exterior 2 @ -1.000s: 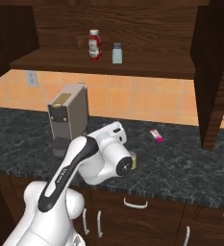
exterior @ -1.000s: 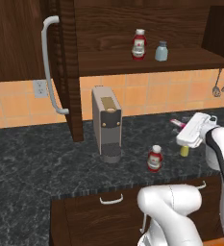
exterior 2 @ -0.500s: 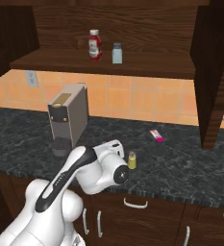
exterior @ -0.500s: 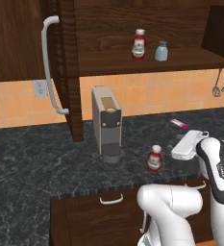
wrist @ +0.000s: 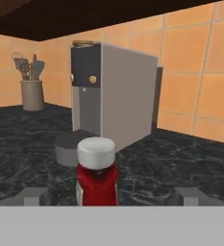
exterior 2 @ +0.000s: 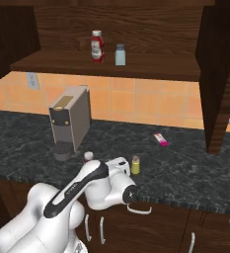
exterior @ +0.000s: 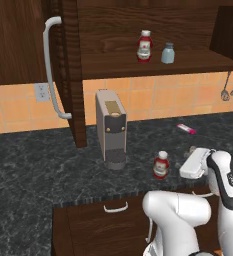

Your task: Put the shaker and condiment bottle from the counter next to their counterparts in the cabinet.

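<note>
Nothing placed yet: 0 of 2 moved. Condiment bottle (wrist: 96,173) stands on the counter (exterior: 33,165) straight ahead of the claw (wrist: 108,196), centred between its spread, empty fingers (wrist: 32,196), not touched. Long axis vertical, white cap up. Shaker (exterior 2: 135,165) stands upright just beside the claw. Counterparts (exterior: 144,46) wait on the cabinet (exterior: 153,62) shelf, well above.

Over the last second the arm has swung down to counter-top height: the gripper (wrist: 111,196), earlier raised at about 2 o'clock of the condiment bottle (exterior: 161,164) in the left base view, now sits low beside it, level with the counter (exterior: 38,170). In the hand view its spread fingertips (wrist: 32,196) flank the bottle.
</note>
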